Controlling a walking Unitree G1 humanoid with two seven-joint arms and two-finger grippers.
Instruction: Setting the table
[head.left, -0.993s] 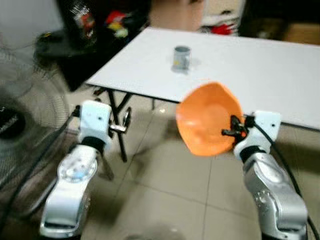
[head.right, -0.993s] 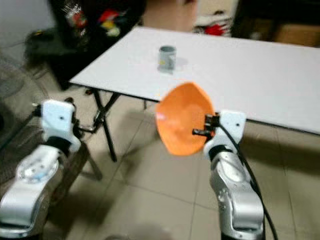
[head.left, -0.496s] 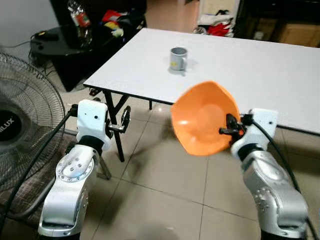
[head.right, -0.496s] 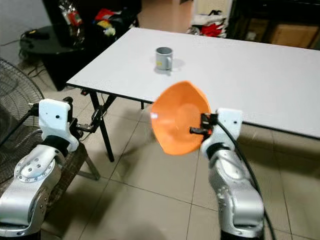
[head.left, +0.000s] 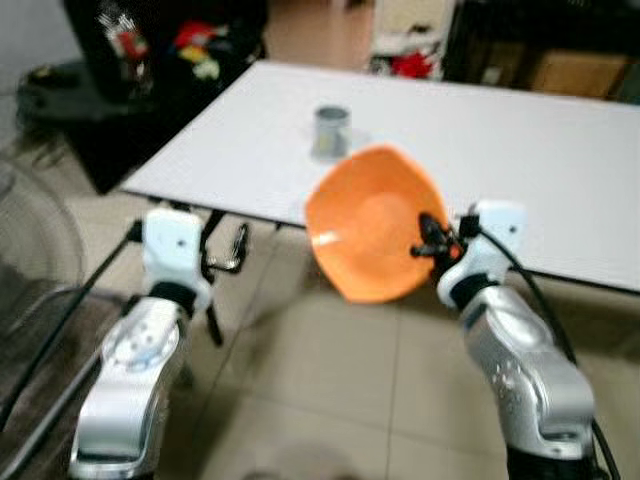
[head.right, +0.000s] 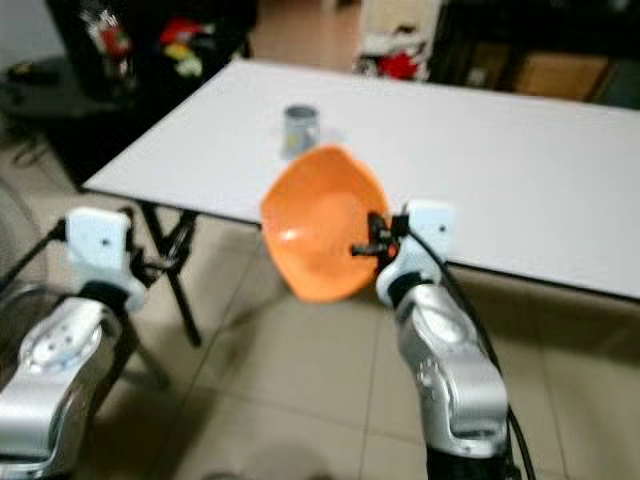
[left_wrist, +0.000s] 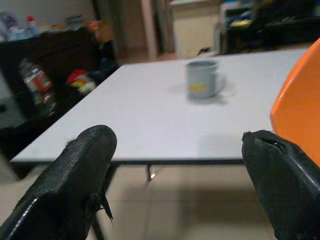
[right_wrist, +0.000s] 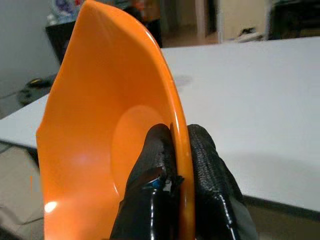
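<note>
Carrying: right hand (right_wrist: 172, 150) pinches orange bowl (head.left: 370, 235) rim, left hand (left_wrist: 190, 185) wide open, empty; level bowl before setting on table (head.left: 540, 150), 4 o'clock of mug (head.left: 330, 130).

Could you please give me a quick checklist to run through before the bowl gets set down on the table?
1. Grip: right gripper pinches the bowl rim, a finger each side: ok.
2. Bowl attitude: tilted on edge, opening facing sideways, not level for placing: not ok.
3. Position: bowl is at the table edge, not yet clearly above the top: not ok.
4. Landing spot: bare white surface near the edge, mug standing further back: ok.
5. Left gripper: open, holding nothing, short of the table: ok.
6. Image sharpness: head views blurred: cannot tell fine clearance.
</note>
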